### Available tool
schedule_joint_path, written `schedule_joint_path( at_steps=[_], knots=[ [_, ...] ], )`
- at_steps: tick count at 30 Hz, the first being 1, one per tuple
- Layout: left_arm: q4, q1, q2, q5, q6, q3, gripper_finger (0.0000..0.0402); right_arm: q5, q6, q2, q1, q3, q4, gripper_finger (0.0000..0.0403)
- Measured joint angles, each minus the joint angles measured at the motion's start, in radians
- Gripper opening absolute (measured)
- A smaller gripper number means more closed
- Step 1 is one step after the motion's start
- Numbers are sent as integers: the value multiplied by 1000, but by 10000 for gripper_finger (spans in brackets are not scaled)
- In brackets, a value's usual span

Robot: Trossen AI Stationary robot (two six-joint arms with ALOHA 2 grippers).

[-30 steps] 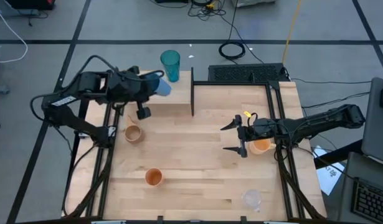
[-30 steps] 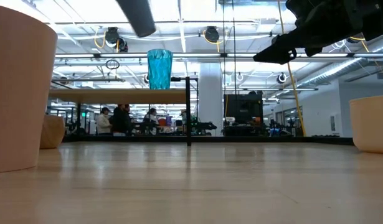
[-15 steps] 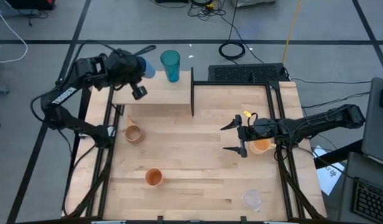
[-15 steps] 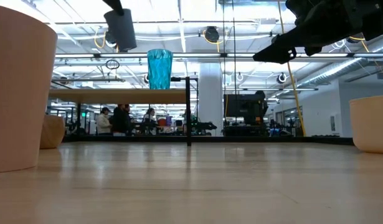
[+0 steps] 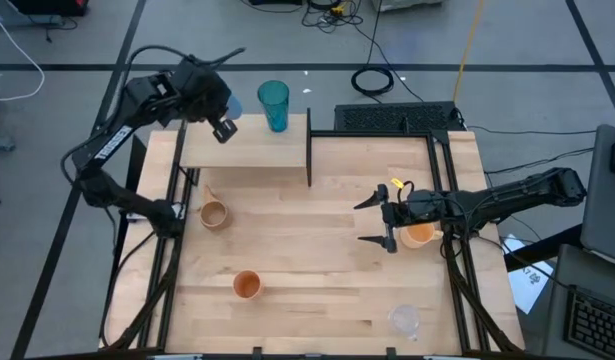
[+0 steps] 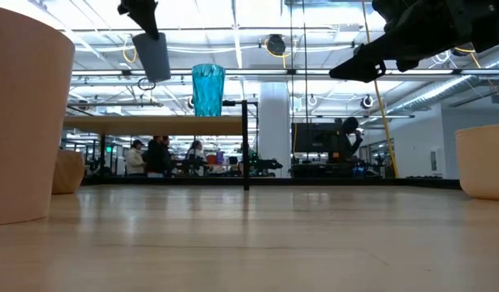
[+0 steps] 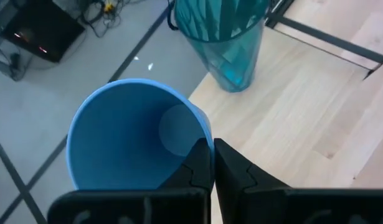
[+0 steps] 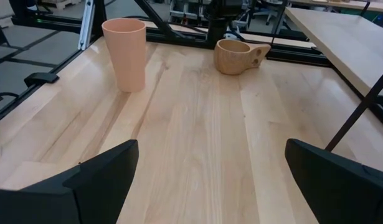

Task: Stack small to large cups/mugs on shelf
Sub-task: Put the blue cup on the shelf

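Now the right end effector (image 5: pixel 385 222) waits wide open and empty over the table (image 5: pixel 317 290); farther back, the left end effector (image 7: pixel 213 163) pinches the blue cup (image 7: pixel 135 137) by its rim, above the shelf (image 5: pixel 257 153) edge beside the teal tumbler (image 5: pixel 274 104). Light, rigid plastic, probably slippery — a rim pinch suits it.

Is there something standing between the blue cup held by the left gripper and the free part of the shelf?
Nothing visible does. The left gripper, shut on the blue cup, holds it above the shelf. The teal tumbler stands beside it, not underneath.
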Motion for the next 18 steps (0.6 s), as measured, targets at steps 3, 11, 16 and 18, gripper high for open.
schedule_joint_path(
  at_steps=[3,11,16,18],
  knots=[
    [2,41,34,51,17,0,4,0,0,0,0,0,0,396],
    [10,134,124,122,104,0,5,0,0,0,0,0,0,396],
    [14,172,178,196,155,0,4,0,0,0,0,0,0,396],
    [15,179,203,212,174,0,5,0,0,0,0,0,0,396]
  ],
)
